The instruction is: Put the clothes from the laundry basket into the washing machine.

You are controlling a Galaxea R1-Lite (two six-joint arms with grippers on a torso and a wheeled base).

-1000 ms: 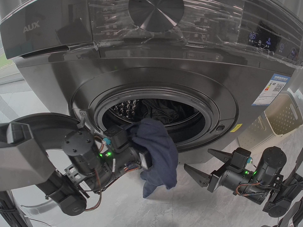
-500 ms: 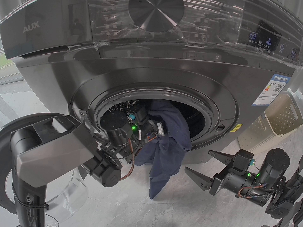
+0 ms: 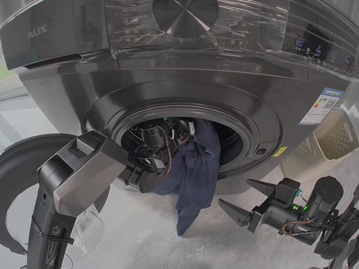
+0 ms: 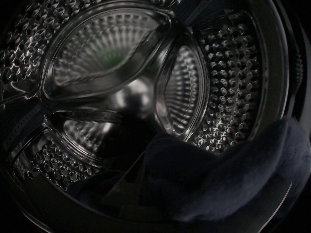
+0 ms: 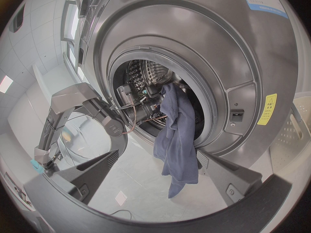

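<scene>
The left wrist view looks deep into the perforated drum [image 4: 136,65], which the head view barely shows. The left gripper [image 3: 187,127] sits in the washing machine's [image 3: 187,86] mouth beside the navy garment [image 3: 198,169], and its hold cannot be told. The garment, soft and creased, trails over the rim toward the floor. Right of it, the right gripper [image 3: 232,190] hangs spread wide and empty.

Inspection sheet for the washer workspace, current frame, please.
Surface: pale grey marbled floor tiles.
Job's things: dark blue fabric garment draped over the door rim of the dark grey front-loading washing machine, lower part hanging outside; cream perforated plastic laundry basket beside the machine, contents hidden.
Clutter: nothing seen.
Claws: left claw inside the drum behind the garment, state unclear; right claw open, empty, above the floor.
Cables: orange cable looped at the left wrist, beside the garment.
Surroundings: round glass door swung open at the left.
</scene>
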